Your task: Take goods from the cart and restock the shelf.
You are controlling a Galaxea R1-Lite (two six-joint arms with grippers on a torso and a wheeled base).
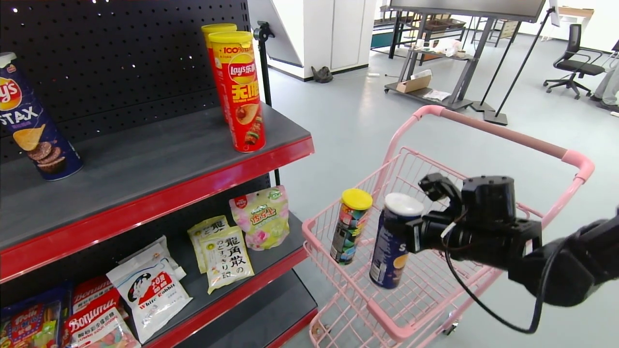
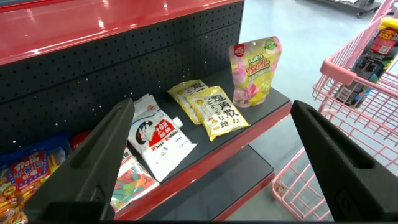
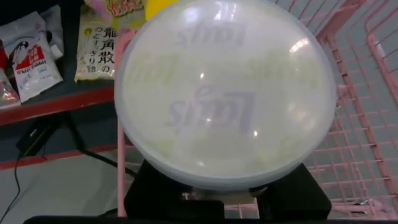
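Bright, even overhead light; glare spots atop the can (image 3: 224, 93)

Office chair (image 1: 575, 63) and cardboard box (image 1: 412, 83) (far behind).

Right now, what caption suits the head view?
Right fingers hold a blue chip can at the pink cart, beside the shelf.

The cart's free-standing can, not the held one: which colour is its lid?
Yellow. The lid shows best in the head view.
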